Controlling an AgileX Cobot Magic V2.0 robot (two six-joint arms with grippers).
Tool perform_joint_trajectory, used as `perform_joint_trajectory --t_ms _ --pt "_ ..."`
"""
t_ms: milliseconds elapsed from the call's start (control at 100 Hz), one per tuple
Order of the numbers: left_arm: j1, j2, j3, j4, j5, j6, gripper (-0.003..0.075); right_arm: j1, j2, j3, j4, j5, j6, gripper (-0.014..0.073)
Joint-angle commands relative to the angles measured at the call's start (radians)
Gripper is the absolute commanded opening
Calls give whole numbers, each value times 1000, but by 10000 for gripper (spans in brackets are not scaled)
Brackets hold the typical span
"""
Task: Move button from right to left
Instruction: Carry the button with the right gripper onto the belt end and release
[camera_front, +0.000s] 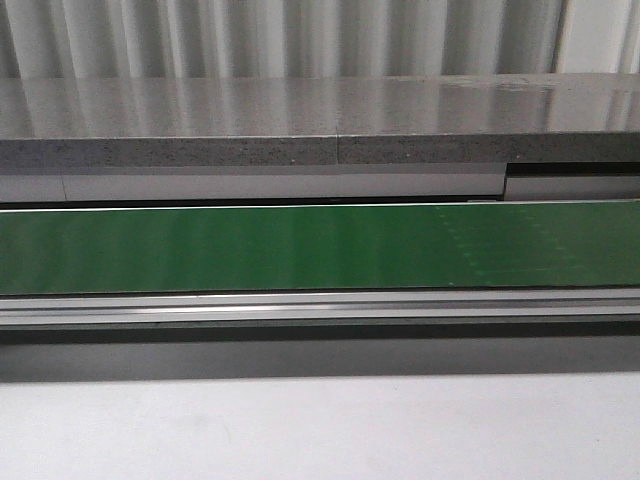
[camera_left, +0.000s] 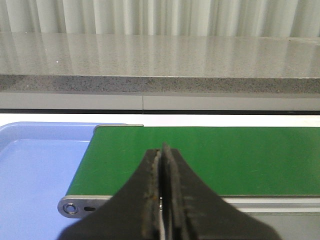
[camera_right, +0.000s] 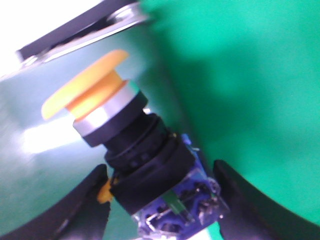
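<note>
Between my right gripper's (camera_right: 160, 200) two dark fingers (camera_right: 80, 210) sits the button (camera_right: 135, 155), its blue-and-grey contact block nearest me, then the black collar, a silver ring, and the orange-yellow mushroom cap tilted away. The fingers stand on either side of the block, grasping it. Under it lies the green conveyor belt (camera_right: 250, 75). My left gripper (camera_left: 161, 200) is clenched, fingers pressed together on nothing, in front of the belt's metal side rail. Beside the belt's end lies a blue tray (camera_left: 35, 170). Farther off runs a grey speckled stone ledge (camera_left: 160, 60), then pale corrugated wall (camera_front: 300, 35).
</note>
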Motion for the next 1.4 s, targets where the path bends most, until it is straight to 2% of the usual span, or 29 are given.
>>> perform_joint_trajectory --t_ms 0,200,540,630,720,780,1080,1150,1210,1290,1390 --pt "3 -35 25 -2 -81 -7 -20 48 -40 -21 8 5 -13 238" --pt "3 -35 25 -2 -81 -7 -20 67 -11 -19 108 5 -13 238" --pt "3 -35 25 -2 -81 -7 -20 67 90 -19 114 22 -13 250" --pt "3 -35 25 -2 -81 -7 -20 67 94 -19 114 26 -15 345" --pt "3 -35 25 -2 -81 -7 -20 67 93 -19 114 25 -45 513" --pt "3 -35 25 -2 -81 -7 -20 67 86 -19 114 23 -77 573" --pt "3 -35 25 -2 -81 -7 -20 70 -50 -18 121 27 -180 581" --pt "3 -35 25 -2 -81 -7 -20 84 -95 -8 121 25 -197 560" --pt "3 -35 25 -2 -81 -7 -20 99 -136 5 121 21 -198 502" --pt "3 -35 25 -2 -81 -7 -20 128 -183 30 121 7 -198 377" --pt "3 -35 25 -2 -81 -7 -20 172 -239 62 121 -10 -198 148"
